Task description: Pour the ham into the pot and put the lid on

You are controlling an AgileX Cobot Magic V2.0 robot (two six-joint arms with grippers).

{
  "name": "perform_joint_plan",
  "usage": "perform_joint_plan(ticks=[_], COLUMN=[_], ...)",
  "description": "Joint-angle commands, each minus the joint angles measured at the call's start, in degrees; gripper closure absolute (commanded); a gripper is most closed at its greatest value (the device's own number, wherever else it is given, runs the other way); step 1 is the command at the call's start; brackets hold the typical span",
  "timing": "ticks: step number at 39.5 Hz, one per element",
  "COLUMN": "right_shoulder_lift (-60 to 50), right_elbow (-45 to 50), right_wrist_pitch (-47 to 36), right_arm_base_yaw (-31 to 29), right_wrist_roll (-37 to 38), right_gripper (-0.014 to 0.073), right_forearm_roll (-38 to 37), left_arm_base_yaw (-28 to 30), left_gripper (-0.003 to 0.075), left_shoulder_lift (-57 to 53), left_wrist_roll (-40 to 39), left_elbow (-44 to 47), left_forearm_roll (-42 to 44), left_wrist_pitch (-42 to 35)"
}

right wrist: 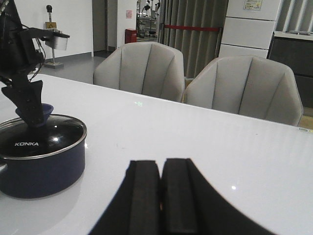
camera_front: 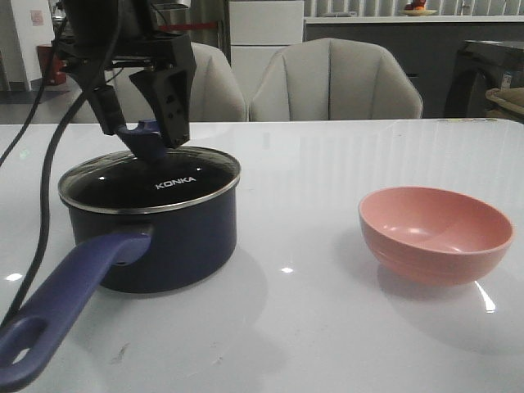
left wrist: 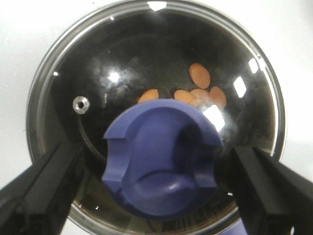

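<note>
Left wrist view is the only one that looks down through the glass of the lid (left wrist: 156, 73): several thin orange-pink pieces of ham (left wrist: 199, 76) lie on the black floor of the pot, clustered just past the blue knob (left wrist: 161, 159). The left gripper (left wrist: 156, 191) straddles that knob with its two black fingers (left wrist: 41, 188) spread wide, a clear gap between each finger and the knob, so it is open and holds nothing.

Front view shows what the wrist camera cannot: the dark blue pot (camera_front: 172, 237) stands on the white table (camera_front: 311, 327) at the left, its long purple-blue handle (camera_front: 70, 303) pointing toward the camera, and the lid (camera_front: 151, 180) sits level on the rim with white "KONKA" lettering facing forward. The left gripper (camera_front: 139, 119) hangs right over the knob (camera_front: 147, 137). Well apart to the right sits a pink bowl (camera_front: 435, 235), upright and empty. Two pale chairs (camera_front: 336, 82) stand behind the table.

Right wrist view sees the pot (right wrist: 41, 166) from the side, with the lid (right wrist: 41, 137) on it, and shows the right gripper (right wrist: 160, 196) low over the table, its two black fingers (right wrist: 142, 196) pressed together, closed on nothing.
</note>
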Motion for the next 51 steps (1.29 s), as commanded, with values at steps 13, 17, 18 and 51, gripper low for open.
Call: perform_joint_plan(ticks=[13,17,18,51], right_shoulder_lift=[0.58,0.58,0.58,0.58], right_elbow=[-1.55,-1.55,-1.55,-1.55], right_wrist_pitch=[-4.69,-4.69,-4.69,-4.69], right_arm_base_yaw=[0.0,0.0,0.0,0.0], right_wrist_roll=[-0.44,-0.44,-0.44,-0.44], right_gripper=[0.0457,0.0457,0.0457,0.0457], right_forearm_roll=[-0.46,-0.46,-0.46,-0.46], left_arm_base_yaw=[1.55,3.75,4.28,20.87], left_gripper=[0.0141,0.0167,0.0171,0.0185], left_shoulder_lift=[-7.89,-11.09,-12.13,-67.02], left_wrist_roll=[-2.11,-2.11,-2.11,-1.98], left_elbow=[-4.21,-2.53,-1.74,49.23], left_forearm_roll=[1.02,1.02,1.02,1.01], left_wrist_pitch=[2.86,2.86,2.86,-37.44])
